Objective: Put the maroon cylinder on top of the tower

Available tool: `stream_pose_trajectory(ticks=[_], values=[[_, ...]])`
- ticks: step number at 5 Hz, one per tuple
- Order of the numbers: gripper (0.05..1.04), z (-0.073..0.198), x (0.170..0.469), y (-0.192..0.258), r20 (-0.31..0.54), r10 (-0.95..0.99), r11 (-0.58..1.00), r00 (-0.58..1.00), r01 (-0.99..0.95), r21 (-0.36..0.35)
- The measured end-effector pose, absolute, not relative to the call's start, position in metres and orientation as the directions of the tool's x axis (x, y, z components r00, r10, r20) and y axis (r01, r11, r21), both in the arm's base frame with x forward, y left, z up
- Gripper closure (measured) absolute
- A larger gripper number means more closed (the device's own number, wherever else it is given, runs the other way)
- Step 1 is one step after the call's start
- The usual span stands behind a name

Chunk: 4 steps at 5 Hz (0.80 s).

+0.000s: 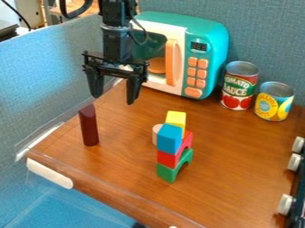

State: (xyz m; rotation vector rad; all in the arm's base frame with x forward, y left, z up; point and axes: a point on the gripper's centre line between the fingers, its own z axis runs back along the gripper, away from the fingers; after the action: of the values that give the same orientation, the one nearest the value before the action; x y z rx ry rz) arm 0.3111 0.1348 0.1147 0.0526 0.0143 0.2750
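On the left, the maroon cylinder (89, 127) is standing upright on the table (238, 178), close to its left edge and apart from the tower. I am hanging my gripper (113, 99) above and a little to the right of it in the view, fingers spread wide and gripping nothing. I judge the step in hand to be the pick-up: it is calling for me to be centring over the cylinder, then lowering straight down with one finger on each side, because a fingertip landing on its top could be knocking so slim a piece over. Closing evenly around its upper part should be keeping it upright and leaving its foot free for placing. Further right, a pale cylinder (157, 133) is standing just behind the tower, so I should be passing high above it. The tower is rising from a green arch (167, 173) through a red arch (166, 158) to a blue block (170, 139) and a yellow block (176, 117); I cannot tell exactly how those two are meeting. The yellow one is looking like the likelier landing spot, needing a level, gentle release. At far right, two cans (240, 87) are sitting well out of my way.
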Motion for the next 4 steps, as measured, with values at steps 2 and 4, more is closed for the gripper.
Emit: stream_pose_trajectory(ticks=[2, 4], values=[[0.083, 0.107, 0.308, 0.142, -0.025, 0.213, 0.977, 0.977, -0.212, 0.032], [0.083, 0.131, 0.295, 0.161, -0.024, 0.105, 0.993, 0.994, -0.104, 0.05]])
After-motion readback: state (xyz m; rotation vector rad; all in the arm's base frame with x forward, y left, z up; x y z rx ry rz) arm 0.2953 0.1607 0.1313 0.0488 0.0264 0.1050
